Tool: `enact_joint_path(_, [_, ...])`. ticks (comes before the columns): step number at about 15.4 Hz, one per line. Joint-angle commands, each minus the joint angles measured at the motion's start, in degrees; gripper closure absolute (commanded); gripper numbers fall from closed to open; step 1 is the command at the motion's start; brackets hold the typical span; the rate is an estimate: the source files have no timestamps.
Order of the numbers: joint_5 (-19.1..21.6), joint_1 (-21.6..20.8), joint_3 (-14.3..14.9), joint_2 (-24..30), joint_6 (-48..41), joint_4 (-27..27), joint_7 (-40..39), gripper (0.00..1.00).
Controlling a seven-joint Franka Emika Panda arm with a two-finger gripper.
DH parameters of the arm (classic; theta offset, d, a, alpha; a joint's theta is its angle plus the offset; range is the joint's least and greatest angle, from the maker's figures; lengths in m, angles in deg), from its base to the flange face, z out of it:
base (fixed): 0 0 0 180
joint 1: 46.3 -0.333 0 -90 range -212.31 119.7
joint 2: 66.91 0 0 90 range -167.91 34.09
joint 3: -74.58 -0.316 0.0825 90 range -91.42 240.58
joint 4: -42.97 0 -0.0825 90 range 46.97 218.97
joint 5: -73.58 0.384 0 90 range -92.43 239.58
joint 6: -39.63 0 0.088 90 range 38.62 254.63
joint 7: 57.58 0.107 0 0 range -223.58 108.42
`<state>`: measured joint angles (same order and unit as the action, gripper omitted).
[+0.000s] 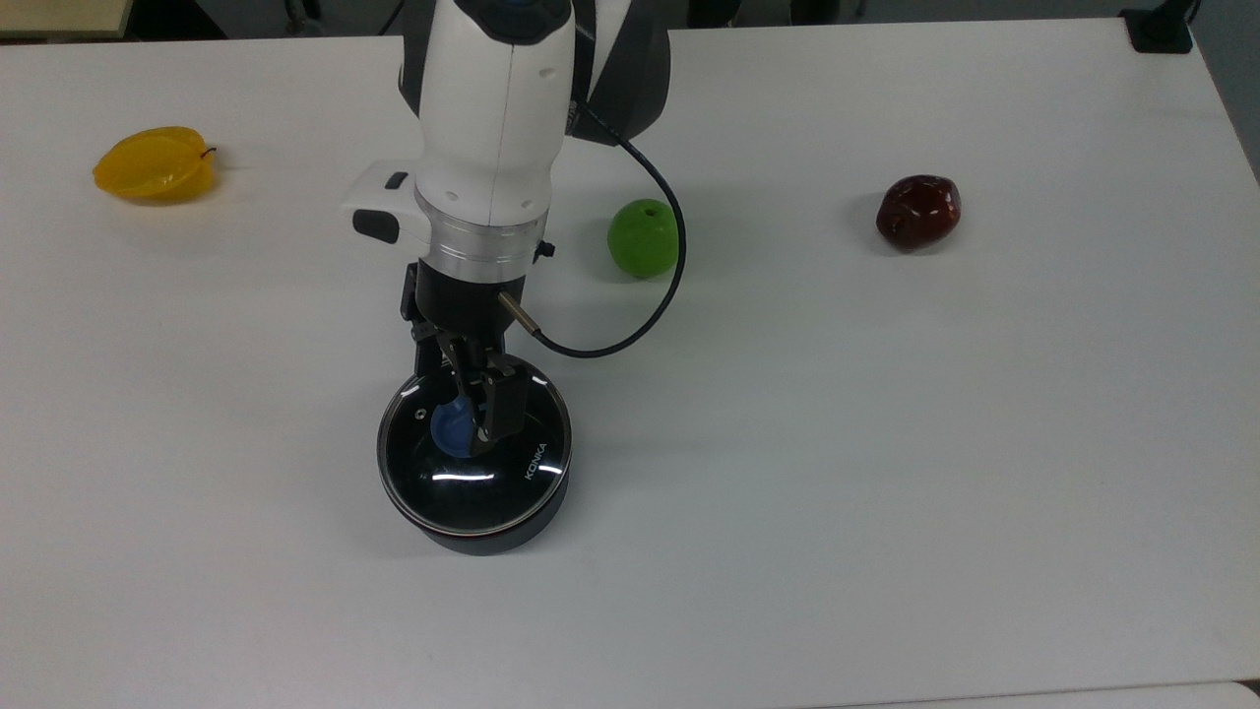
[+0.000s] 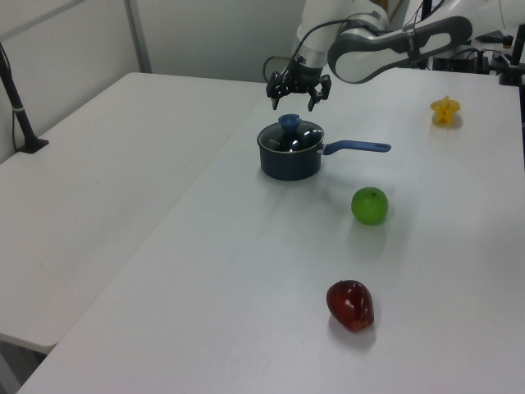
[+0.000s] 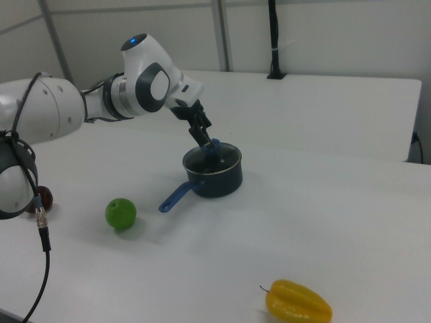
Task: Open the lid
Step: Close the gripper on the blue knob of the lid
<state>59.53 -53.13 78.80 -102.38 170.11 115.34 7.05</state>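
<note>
The lid (image 1: 497, 481), clear glass with a metal rim and white KONKA lettering, sits shut on the black saucepan (image 1: 489, 536). Its blue knob (image 1: 450, 429) is partly covered by my gripper (image 1: 461, 399), which hovers open just above the knob with one finger (image 1: 503, 409) over the glass. In the left view my gripper (image 2: 293, 103) hangs spread a little above the knob (image 2: 288, 121). In the right view my gripper (image 3: 207, 139) reaches down at the lid (image 3: 217, 157). The pan's blue handle (image 2: 358, 148) points away toward the left view's right.
On the white table (image 1: 886, 443) lie a green apple (image 1: 644, 238), a dark red fruit (image 1: 917, 212) at the top view's right and a yellow starfruit (image 1: 155, 163) at the top view's left. A black cable (image 1: 630, 335) loops off my wrist.
</note>
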Motion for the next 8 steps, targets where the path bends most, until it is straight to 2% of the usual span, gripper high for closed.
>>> enact_joint_path(1, [-2.1,-1.2,0.9,-1.7,1.7,-1.4,1.6,0.0])
enact_joint_path(8, [-2.5,-1.3,0.9,-2.8,2.5,-1.2,1.3,0.0])
